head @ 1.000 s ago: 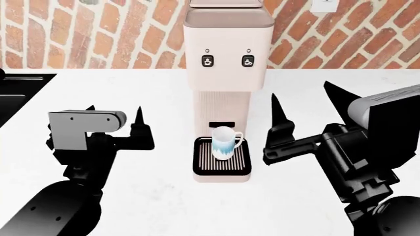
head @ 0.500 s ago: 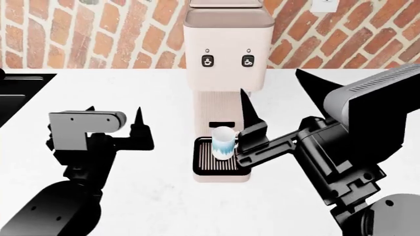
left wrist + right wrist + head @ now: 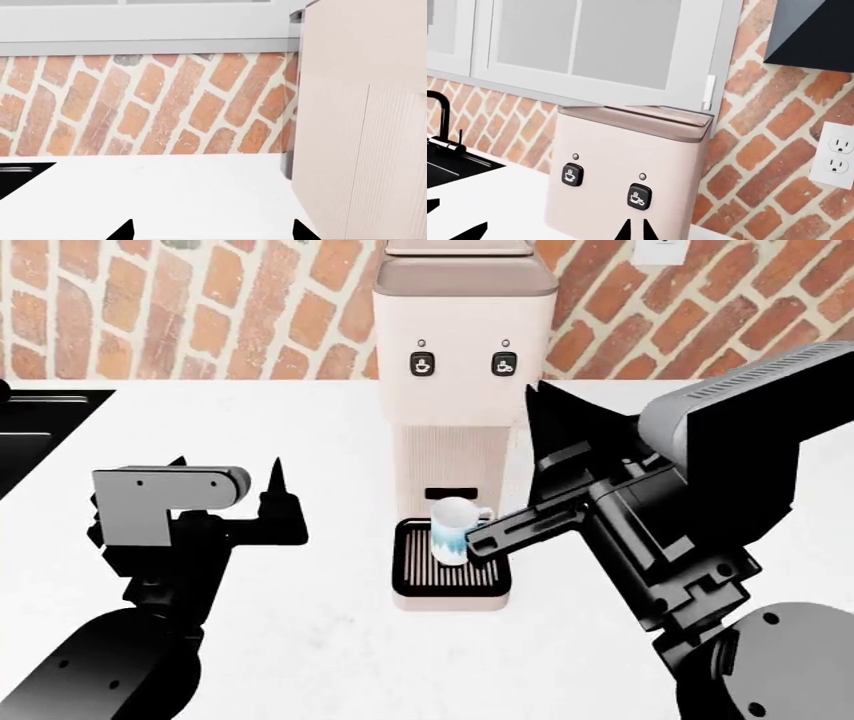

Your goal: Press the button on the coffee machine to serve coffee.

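The beige coffee machine stands at the middle of the white counter. Its head carries two dark cup-icon buttons, the left button and the right button. A white and blue mug sits on its black slatted drip tray. My right gripper is raised beside the head's right edge, fingers close together. In the right wrist view its tips sit just below the right button, apart from it. My left gripper is open and empty, left of the machine.
A black sink with a black faucet lies at the counter's left. A brick wall runs behind, with a wall outlet right of the machine and white cabinets above.
My right arm has swung left and up, from beside the drip tray to beside the machine's head, and its fingers have come together. The left arm has barely moved.
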Tool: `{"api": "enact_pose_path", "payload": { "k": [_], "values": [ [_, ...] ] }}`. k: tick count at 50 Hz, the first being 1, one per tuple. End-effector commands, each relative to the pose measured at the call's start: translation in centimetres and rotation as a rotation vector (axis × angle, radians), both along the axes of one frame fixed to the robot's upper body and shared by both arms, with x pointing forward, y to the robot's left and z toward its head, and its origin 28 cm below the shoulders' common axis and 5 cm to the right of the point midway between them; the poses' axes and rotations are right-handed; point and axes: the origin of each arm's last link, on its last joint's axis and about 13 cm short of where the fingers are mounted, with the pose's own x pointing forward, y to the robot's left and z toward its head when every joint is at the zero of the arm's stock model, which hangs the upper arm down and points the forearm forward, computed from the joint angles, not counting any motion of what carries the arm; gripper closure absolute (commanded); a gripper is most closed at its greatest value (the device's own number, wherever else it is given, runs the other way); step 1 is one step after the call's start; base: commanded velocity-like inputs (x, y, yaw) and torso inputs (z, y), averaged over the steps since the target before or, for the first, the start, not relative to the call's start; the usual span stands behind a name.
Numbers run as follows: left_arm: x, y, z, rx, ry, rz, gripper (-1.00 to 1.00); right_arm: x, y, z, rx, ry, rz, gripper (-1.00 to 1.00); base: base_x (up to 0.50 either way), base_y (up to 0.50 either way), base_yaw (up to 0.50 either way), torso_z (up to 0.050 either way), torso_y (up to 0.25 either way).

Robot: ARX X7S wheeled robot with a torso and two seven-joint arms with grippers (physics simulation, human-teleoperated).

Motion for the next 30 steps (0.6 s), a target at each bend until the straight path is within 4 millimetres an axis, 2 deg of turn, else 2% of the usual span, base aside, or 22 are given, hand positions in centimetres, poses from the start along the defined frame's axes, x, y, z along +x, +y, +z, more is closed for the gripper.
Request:
{"api": "enact_pose_path", "payload": {
  "k": [1,30],
  "values": [
    [0.0,0.0,-0.2,0.000,0.003,0.000,-1.00,0.6,0.0,0.0,-0.003,-0.011,-0.007,1.00,0.00,0.00,0.00,0.000,0.000],
    [0.0,0.1,-0.3,-0.001,0.006,0.001,-1.00,2.6,0.6,-0.6,0.009,0.010,0.006,1.00,0.00,0.00,0.00,0.000,0.000]
  ]
}}
